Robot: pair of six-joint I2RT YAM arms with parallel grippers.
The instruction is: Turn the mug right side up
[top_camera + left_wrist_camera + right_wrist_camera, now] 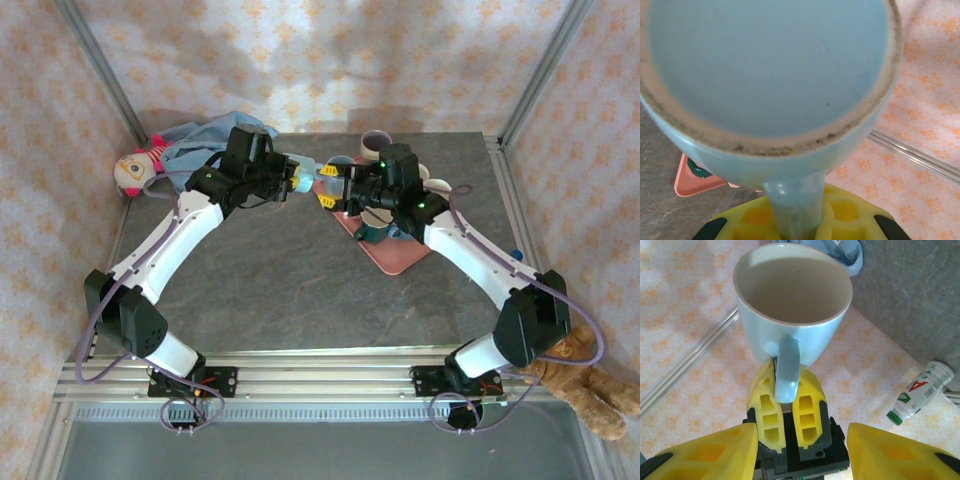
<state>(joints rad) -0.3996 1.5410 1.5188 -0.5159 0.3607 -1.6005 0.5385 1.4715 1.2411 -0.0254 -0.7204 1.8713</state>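
The light blue mug [308, 176] hangs in the air above the table's back middle. My left gripper [297, 180] is shut on its handle [792, 205]. In the left wrist view the mug's base [770, 60] faces the camera, with the left gripper [795, 212] just below it. The right wrist view looks into the mug's pale inside [792, 287], and its handle [788, 367] sits between the left gripper's yellow fingers [767, 407]. My right gripper [328, 187] stands open just right of the mug, touching nothing. Its fingers spread wide at the bottom of the right wrist view, where the right gripper [800, 432] frames the left one.
A pink tray [392, 258] lies under the right arm with a teal item [375, 232] on it. Another mug [377, 143] stands at the back. A doll [135, 170] and blue cloth [200, 135] lie back left. A small bottle [920, 392] lies beyond the table's edge.
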